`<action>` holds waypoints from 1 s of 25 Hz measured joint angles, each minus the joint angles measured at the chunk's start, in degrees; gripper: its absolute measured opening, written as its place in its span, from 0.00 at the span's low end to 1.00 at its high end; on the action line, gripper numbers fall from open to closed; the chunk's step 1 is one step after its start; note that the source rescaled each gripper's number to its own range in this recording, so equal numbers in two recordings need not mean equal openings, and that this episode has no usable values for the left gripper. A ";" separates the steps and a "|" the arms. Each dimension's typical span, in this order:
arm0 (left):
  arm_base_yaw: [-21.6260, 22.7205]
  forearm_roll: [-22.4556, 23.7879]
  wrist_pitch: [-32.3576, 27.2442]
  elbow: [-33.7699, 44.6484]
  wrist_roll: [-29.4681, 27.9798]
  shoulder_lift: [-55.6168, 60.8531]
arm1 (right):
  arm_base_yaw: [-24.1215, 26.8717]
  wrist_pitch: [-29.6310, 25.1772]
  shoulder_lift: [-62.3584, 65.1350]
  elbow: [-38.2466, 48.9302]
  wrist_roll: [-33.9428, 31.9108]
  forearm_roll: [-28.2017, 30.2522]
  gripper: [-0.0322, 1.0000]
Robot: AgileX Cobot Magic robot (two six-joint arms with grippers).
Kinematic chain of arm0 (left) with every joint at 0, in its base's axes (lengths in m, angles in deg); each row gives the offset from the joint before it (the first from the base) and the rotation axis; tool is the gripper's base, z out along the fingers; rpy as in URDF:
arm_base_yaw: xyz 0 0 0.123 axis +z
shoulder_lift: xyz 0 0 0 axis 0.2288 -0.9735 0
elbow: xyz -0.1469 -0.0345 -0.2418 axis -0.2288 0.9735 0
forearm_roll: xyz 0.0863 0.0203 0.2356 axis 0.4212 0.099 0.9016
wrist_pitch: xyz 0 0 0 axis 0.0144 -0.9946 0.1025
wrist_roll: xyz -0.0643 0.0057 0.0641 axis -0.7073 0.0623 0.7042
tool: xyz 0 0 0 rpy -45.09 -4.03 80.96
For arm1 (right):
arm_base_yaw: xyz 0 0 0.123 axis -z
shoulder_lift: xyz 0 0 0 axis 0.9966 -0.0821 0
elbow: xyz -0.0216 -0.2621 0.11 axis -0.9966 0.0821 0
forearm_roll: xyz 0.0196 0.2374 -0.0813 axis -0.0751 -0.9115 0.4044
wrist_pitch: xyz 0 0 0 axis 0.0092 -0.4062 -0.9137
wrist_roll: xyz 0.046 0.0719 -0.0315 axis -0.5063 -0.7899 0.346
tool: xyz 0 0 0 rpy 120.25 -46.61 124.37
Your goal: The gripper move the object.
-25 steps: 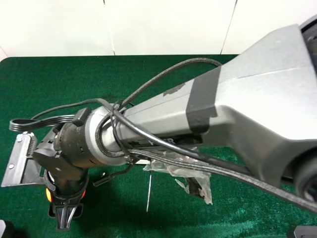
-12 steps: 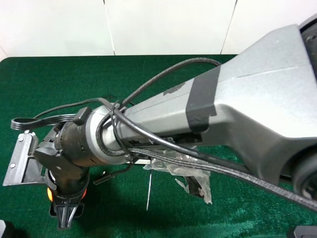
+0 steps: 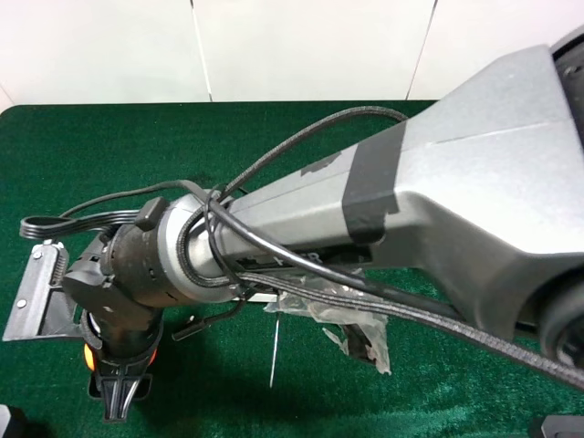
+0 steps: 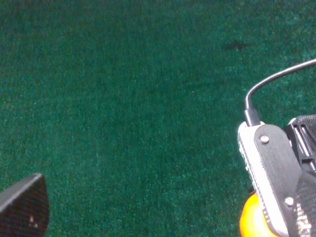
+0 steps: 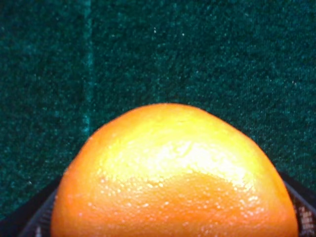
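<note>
The orange ball (image 3: 88, 357) is at the near left of the green table, mostly hidden under my right gripper (image 3: 120, 400), which reaches across from the right on its thick grey arm. The gripper is shut on the ball. In the right wrist view the ball (image 5: 173, 173) fills the lower middle between the black fingers (image 5: 302, 210). The left wrist view shows the ball's edge (image 4: 251, 221) beside the right gripper's body (image 4: 269, 173). Of my left gripper only a dark tip (image 4: 22, 205) shows.
A grey metal plate with a spring (image 3: 35, 301) is fixed to my right gripper, left of the ball. Crumpled clear plastic (image 3: 347, 324) and a thin white stick (image 3: 274, 356) lie at the table's middle front. The green cloth (image 3: 119, 146) reaches back to a white wall.
</note>
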 joint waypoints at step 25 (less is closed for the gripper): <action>0.00 0.00 0.00 0.00 0.00 0.00 | 0.00 1.19 -0.07 0.00 1.33 0.00 0.71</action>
